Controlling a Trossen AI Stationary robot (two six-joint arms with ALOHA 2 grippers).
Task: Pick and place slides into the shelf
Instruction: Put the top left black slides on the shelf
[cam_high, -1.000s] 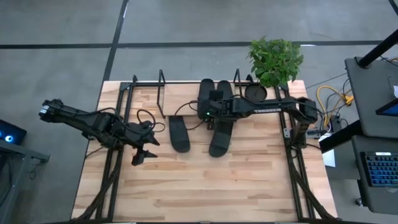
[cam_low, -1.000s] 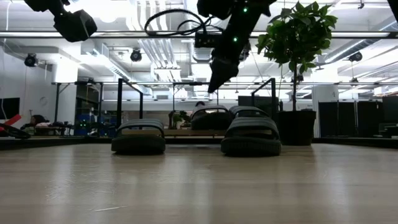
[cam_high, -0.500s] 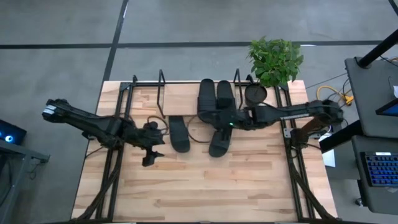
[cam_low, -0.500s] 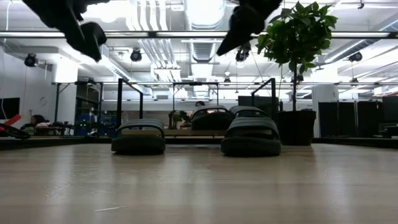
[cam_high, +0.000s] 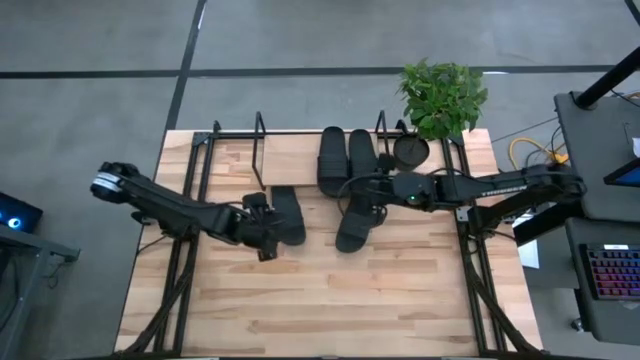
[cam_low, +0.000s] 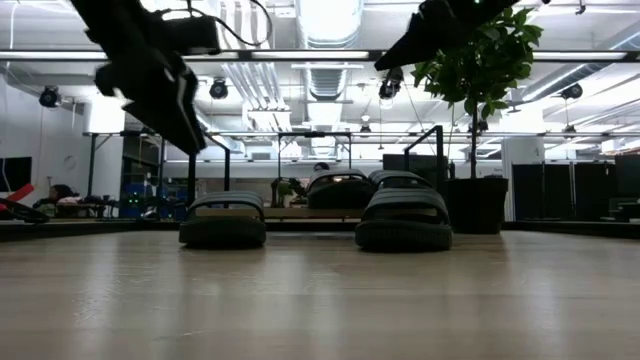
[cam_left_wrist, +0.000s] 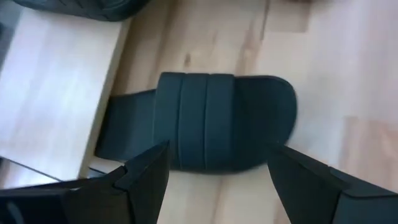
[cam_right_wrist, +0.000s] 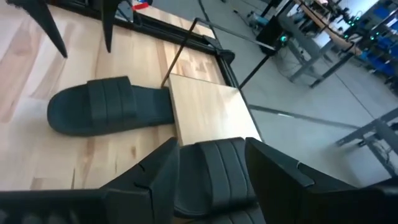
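Two black slides lie flat on the table: the left slide (cam_high: 288, 215) (cam_low: 222, 218) and the right slide (cam_high: 354, 228) (cam_low: 403, 220). Two more slides (cam_high: 346, 156) rest side by side on the shelf board (cam_high: 292, 158), between its black wire uprights (cam_high: 259, 150). My left gripper (cam_high: 268, 243) (cam_left_wrist: 219, 148) is open and hangs just above the left slide's strap (cam_left_wrist: 205, 121), a finger on either side and clear of it. My right gripper (cam_high: 345, 190) (cam_right_wrist: 210, 144) is open and high, over the far end of the right slide beside the shelf slides.
A black plant pot (cam_high: 410, 150) with a green plant (cam_high: 443, 95) stands at the table's far right, beside the shelf. Black frame rails (cam_high: 185, 270) run along both table sides. The near half of the wooden tabletop (cam_high: 330, 300) carries nothing.
My left gripper has moved toward the table's right and come down, from off to the left to just above the left slide. My right gripper has risen from low over the shelf slides and drawn back a little toward the right. The slides have stayed in place.
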